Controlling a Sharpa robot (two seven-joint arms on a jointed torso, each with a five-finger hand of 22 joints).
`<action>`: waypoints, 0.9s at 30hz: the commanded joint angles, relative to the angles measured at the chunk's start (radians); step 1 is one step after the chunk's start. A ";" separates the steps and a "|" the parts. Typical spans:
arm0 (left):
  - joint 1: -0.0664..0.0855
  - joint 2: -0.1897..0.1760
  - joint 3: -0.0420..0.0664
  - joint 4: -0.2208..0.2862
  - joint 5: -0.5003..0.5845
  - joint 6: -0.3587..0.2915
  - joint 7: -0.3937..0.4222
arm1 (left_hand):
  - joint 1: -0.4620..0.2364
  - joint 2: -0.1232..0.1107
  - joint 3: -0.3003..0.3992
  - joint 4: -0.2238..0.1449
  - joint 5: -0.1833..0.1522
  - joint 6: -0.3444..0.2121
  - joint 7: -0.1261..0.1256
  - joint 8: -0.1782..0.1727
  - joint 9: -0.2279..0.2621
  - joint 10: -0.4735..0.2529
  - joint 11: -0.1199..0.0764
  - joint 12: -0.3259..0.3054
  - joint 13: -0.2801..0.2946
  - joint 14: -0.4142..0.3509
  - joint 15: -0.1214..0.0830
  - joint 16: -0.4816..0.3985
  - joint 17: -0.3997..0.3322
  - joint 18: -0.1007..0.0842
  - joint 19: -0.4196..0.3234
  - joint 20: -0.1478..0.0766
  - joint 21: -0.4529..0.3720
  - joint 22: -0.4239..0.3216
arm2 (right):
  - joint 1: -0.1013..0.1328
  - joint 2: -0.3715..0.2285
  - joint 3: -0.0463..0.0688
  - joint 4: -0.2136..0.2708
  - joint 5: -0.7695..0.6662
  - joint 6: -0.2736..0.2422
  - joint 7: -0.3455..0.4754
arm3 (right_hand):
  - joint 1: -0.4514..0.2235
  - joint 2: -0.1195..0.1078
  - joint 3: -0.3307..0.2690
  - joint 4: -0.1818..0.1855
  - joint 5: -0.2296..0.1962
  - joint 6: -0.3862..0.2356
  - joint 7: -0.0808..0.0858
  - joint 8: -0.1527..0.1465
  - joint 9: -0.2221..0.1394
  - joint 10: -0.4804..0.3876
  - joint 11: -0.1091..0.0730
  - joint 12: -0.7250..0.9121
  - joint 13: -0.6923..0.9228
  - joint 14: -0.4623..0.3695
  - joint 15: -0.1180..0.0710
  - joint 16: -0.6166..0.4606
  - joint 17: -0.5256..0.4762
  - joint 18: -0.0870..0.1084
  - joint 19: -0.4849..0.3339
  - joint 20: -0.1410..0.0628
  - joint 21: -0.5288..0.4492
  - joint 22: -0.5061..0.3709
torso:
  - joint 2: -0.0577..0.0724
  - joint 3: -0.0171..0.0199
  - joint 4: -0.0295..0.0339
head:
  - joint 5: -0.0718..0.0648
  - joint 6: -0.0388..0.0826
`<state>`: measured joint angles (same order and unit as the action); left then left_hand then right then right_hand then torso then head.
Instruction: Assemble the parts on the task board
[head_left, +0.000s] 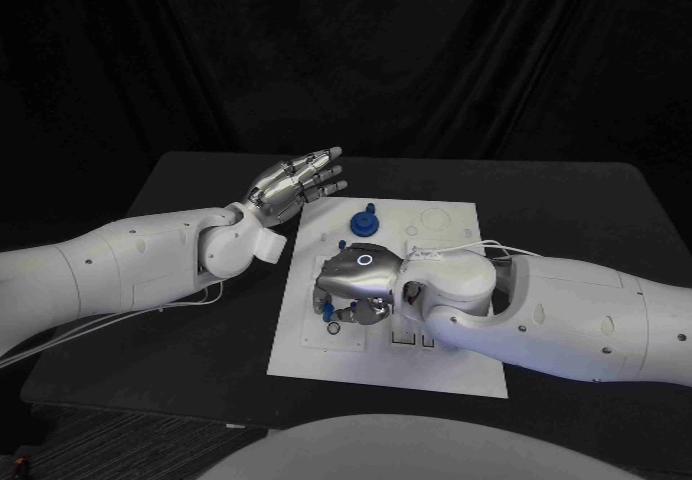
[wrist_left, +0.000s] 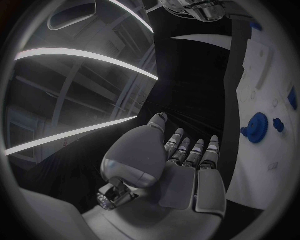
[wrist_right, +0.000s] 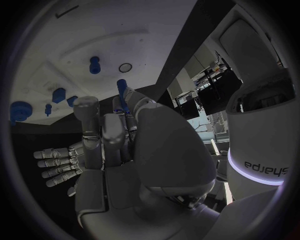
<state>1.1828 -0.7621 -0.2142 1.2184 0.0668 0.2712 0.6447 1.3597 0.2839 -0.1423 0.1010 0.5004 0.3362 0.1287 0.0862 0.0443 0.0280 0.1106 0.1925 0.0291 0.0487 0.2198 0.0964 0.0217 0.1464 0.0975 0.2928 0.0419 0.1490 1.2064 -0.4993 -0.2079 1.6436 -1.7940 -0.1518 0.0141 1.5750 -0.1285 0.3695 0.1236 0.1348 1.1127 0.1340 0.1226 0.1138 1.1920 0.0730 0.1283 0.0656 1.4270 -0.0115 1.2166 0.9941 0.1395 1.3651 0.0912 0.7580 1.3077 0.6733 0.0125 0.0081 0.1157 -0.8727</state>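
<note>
Task board (head_left: 378, 345) lies mid-surface on the black surface (head_left: 577, 200), long side running toward the far edge. Left hand (head_left: 294, 180) hovers off the board's far-left corner, fingers stretched out flat and apart, holding nothing; left wrist view confirms that, palm (wrist_left: 175, 175) open with straight fingers. Right hand (head_left: 353, 290) sits over the left-middle of the board, fingers curled down; head view hides what is under it. Right wrist view shows more: a slim blue peg (wrist_right: 122, 92) rises just beyond the fingertips (wrist_right: 85, 107), apparently pinched, though contact is not clear, so whether it is gripped cannot be told. Head view shows a blue gear part (head_left: 366, 221) standing near the board's far edge, plus a bit of blue (head_left: 340, 243) by the right hand. Left wrist view gives the gear (wrist_left: 255, 128) side-on, with a small blue part (wrist_left: 279, 125) just beside it and another blue piece (wrist_left: 292, 98) farther along the board. Right wrist view shows a blue knob-shaped part (wrist_right: 94, 64) and a round ring socket (wrist_right: 125, 67) on the board, several blue parts (wrist_right: 59, 94) toward one edge, and the left hand (wrist_right: 56, 162) beyond it. Writing: "sharpa" reads on the robot's right forearm band (wrist_right: 265, 169), upside down in that view.
</note>
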 joint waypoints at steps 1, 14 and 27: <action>-0.001 0.001 0.001 0.000 0.006 0.002 0.009 | 0.002 0.003 0.005 0.000 0.006 0.003 0.002 0.004 0.001 -0.003 -0.004 -0.003 -0.001 0.001 0.002 0.001 0.000 -0.017 0.002 0.000 0.004 -0.001 | -0.004 0.002 0.001 -0.001 -0.039 0.042 -0.027 | -0.001 -0.001 -0.001 -0.008 -0.003 -0.001 -0.003 -0.007 0.000 0.014 -0.003 -0.002 0.001 0.005 0.000 -0.001 -0.002 -0.011 0.004 -0.003 -0.003 0.095 | -0.001 0.0005 0.0016 | -0.005 0.000; -0.001 0.004 0.001 -0.003 0.006 0.006 0.006 | 0.002 0.002 0.006 0.000 0.007 0.004 0.001 0.004 0.001 -0.004 -0.005 -0.003 -0.001 0.000 0.002 0.000 0.000 -0.017 0.001 0.000 0.003 -0.003 | -0.012 -0.004 0.001 0.014 -0.071 0.060 -0.026 | 0.003 -0.005 0.003 -0.017 -0.003 0.001 -0.003 -0.009 -0.001 0.019 -0.004 -0.005 0.001 0.000 -0.001 -0.004 -0.007 -0.010 0.001 -0.003 -0.005 0.094 | -0.002 0.0001 0.0011 | -0.005 0.000; -0.001 0.007 0.001 -0.008 0.006 0.011 0.004 | 0.002 0.002 0.006 0.000 0.007 0.004 0.001 0.004 0.001 -0.004 -0.005 -0.003 -0.001 0.000 0.002 0.000 0.000 -0.017 0.001 0.000 0.003 -0.003 | -0.024 -0.006 0.001 0.017 -0.076 0.064 -0.026 | 0.004 -0.004 0.007 -0.023 0.000 0.008 -0.004 -0.009 0.001 0.028 -0.006 -0.006 0.003 -0.003 -0.002 -0.005 -0.007 -0.010 -0.001 -0.004 -0.003 0.094 | -0.001 0.0001 0.0018 | -0.005 0.000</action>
<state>1.1827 -0.7571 -0.2141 1.2105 0.0668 0.2714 0.6400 1.3597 0.2840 -0.1425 0.1010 0.5004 0.3361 0.1287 0.0861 0.0443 0.0281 0.1106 0.1925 0.0292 0.0487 0.2198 0.0964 0.0216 0.1464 0.0974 0.2928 0.0419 0.1470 1.1865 -0.5057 -0.2071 1.6581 -1.8548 -0.1014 0.0044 1.5685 -0.1349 0.3766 0.1058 0.1336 1.1164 0.1303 0.1190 0.1134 1.2033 0.0772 0.1187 0.0670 1.4269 -0.0115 1.2165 0.9866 0.1398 1.3650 0.0912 0.7579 1.3075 0.6717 0.0126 0.0094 0.1104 -0.8727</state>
